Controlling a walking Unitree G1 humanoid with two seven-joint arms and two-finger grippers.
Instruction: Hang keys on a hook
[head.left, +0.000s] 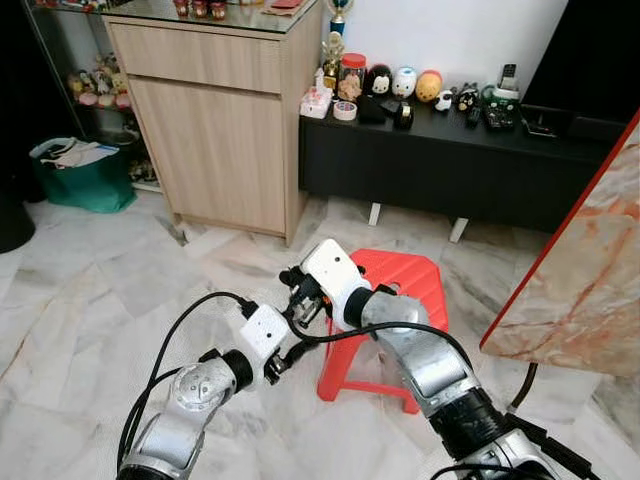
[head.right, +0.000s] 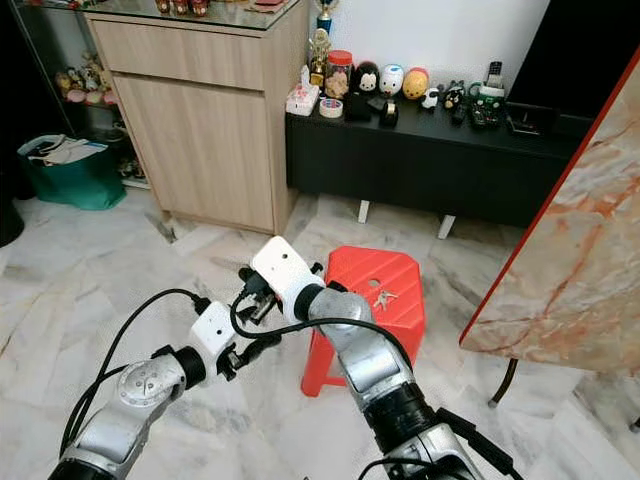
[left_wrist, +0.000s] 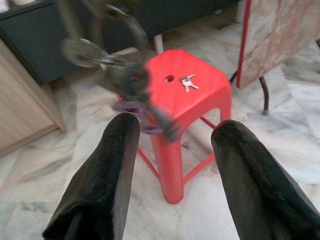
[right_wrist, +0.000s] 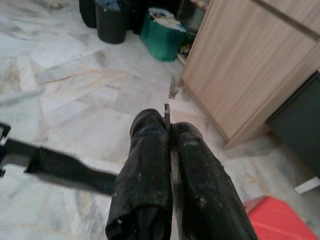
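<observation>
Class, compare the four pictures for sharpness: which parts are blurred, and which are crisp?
Left wrist view: a bunch of keys close to the camera is smeared, while the keys on the stool are fairly sharp. Right wrist view: a dark streak is blurred; the shut fingers are crisp. Both eye views are sharp and evenly lit.

A small bunch of silvery keys (left_wrist: 188, 82) lies flat on top of the red stool (left_wrist: 210, 95), just beside the round hole in its seat. It sits ahead of the left claw (left_wrist: 172, 145), beyond its spread fingers, well apart from them.
</observation>
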